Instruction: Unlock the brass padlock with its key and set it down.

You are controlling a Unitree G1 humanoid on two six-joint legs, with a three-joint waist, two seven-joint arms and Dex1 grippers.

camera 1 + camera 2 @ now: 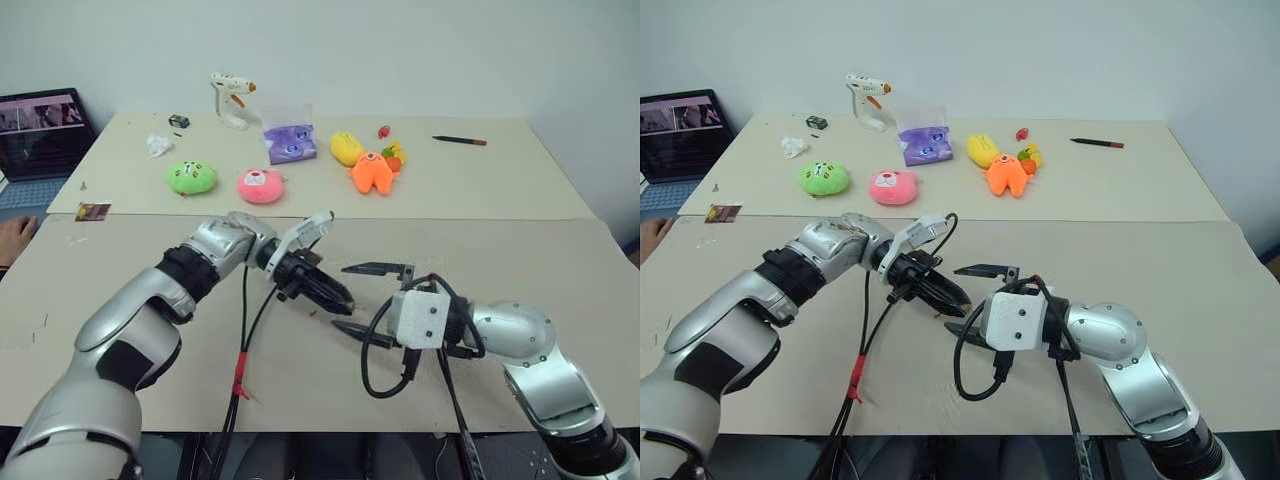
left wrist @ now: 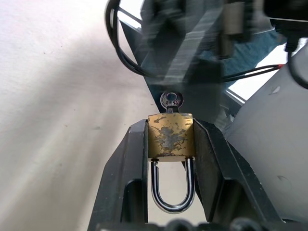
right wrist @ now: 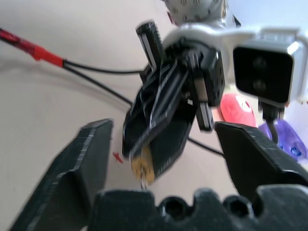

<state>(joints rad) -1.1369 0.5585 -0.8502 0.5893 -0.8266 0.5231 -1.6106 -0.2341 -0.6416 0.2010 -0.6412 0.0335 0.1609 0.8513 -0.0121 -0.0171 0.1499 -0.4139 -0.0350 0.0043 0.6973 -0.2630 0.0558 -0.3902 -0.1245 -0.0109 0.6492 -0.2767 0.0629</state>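
The brass padlock (image 2: 171,136) sits clamped between the two black fingers of my left gripper (image 2: 171,126), its silvery shackle (image 2: 172,195) pointing back toward the wrist. The key (image 2: 172,102) sticks out of the padlock's free end. In the head views my left gripper (image 1: 338,297) hovers above the near table, pointing toward my right gripper (image 1: 362,298). The right gripper is open, one finger on each side of the left gripper's tip, touching nothing. The right wrist view shows the padlock (image 3: 143,168) as a gold spot at the left gripper's tip, between the right gripper's spread fingers (image 3: 91,159).
Plush toys lie on the far table: green (image 1: 190,177), pink (image 1: 261,186), yellow (image 1: 346,148), orange (image 1: 372,172). A glue gun (image 1: 230,98), purple bag (image 1: 290,143) and pen (image 1: 460,140) are there too. A laptop (image 1: 42,132) and a person's hand (image 1: 12,240) are at left. Cables (image 1: 243,350) hang from my left arm.
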